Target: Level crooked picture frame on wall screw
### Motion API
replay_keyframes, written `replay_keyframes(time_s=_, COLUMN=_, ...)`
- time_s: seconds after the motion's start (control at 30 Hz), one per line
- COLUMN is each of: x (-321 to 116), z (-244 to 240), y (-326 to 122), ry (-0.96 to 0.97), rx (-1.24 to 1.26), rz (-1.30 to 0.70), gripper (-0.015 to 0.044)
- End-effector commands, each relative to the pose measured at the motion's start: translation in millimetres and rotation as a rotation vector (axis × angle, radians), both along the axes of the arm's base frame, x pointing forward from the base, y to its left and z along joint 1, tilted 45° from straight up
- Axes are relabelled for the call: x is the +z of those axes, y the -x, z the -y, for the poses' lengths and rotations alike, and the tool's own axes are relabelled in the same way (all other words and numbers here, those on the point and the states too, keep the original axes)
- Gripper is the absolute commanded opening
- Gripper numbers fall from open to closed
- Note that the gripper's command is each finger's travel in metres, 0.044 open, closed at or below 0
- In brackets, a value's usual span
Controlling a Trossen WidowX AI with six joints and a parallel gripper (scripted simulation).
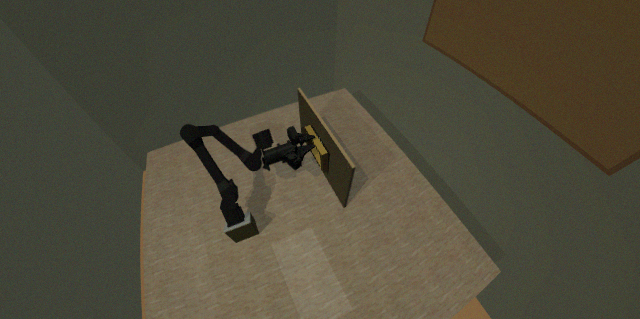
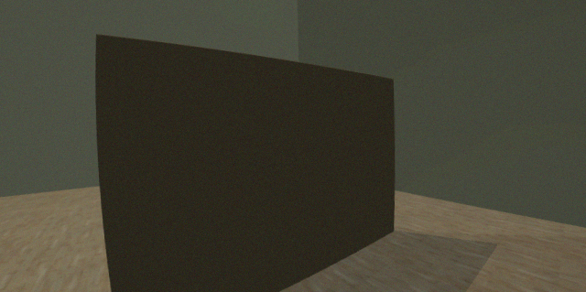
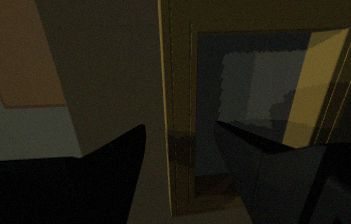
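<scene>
The gold picture frame [image 1: 324, 160] [image 3: 180, 90] hangs on the front of the upright dark panel [image 1: 341, 179] [image 2: 247, 146] [image 3: 106, 65]. In the wrist view its near side bar runs almost straight up and down, leaning slightly, and its pane shows reflections. My gripper [image 1: 314, 142] [image 3: 179, 128] is open at the frame. In the wrist view one fingertip is left of the side bar, over the panel, and the other is right of it, over the pane. The screw and the notched strip are hidden. I cannot tell for sure whether the frame is level. The exterior view shows only the panel's back.
The panel stands on the wood-grained table [image 1: 400, 219] [image 2: 46, 232]. The arm's base [image 1: 242, 230] sits near the table's left part, and a small dark block [image 1: 262, 138] shows beside the wrist. A large brown slab [image 1: 525, 34] fills the upper right of the top view.
</scene>
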State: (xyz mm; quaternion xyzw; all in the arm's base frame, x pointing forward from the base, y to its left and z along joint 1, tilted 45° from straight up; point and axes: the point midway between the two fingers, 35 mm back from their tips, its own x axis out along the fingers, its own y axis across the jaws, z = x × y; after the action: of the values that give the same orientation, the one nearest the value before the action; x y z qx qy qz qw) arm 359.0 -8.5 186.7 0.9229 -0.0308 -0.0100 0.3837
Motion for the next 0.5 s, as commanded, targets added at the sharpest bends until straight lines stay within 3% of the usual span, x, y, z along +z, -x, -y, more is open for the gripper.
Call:
replay_keyframes(time_s=0.0, x=5.7, z=-2.0, y=15.1, ry=-0.030, rx=-0.004, rz=0.007, gripper=0.0260)
replay_keyframes(time_s=0.47, x=-4.0, z=-9.6, y=97.2, ry=-0.184, rx=-0.009, rz=0.018, gripper=0.0260)
